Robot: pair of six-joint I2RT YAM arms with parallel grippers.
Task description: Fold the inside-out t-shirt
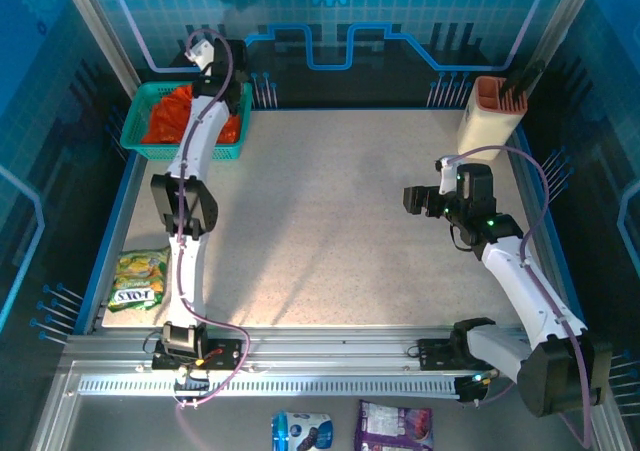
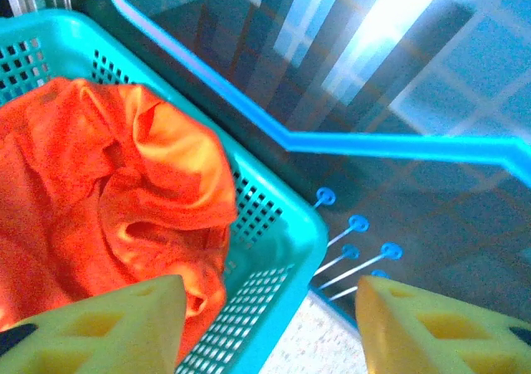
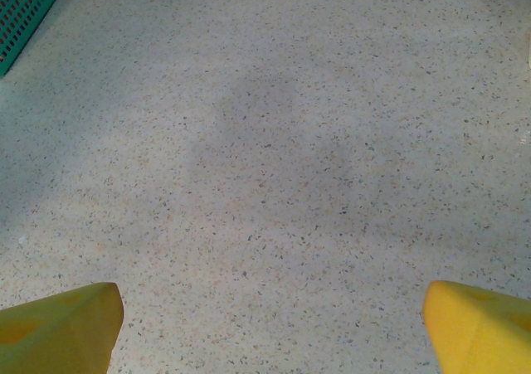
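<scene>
The inside-out t-shirt (image 1: 165, 116) lies crumpled, bright orange-red, in a teal mesh basket (image 1: 140, 151) at the table's back left corner. In the left wrist view the t-shirt (image 2: 99, 191) leaves one corner of the basket (image 2: 282, 250) empty. My left gripper (image 1: 207, 53) hovers over the basket's far right corner. Its yellow fingers (image 2: 108, 324) stand apart with nothing between them, one over the cloth, the other past the rim, so the gripper (image 2: 270, 324) is open. My right gripper (image 1: 420, 199) hangs open over bare tabletop at the right, its jaws (image 3: 274, 324) wide and empty.
A beige holder with dark tools (image 1: 490, 116) stands at the back right. A yellow-green snack packet (image 1: 138, 279) lies by the left edge. Two more packets (image 1: 300, 431) (image 1: 395, 426) lie in front of the arm bases. The basket's corner (image 3: 21, 13) shows far off in the right wrist view.
</scene>
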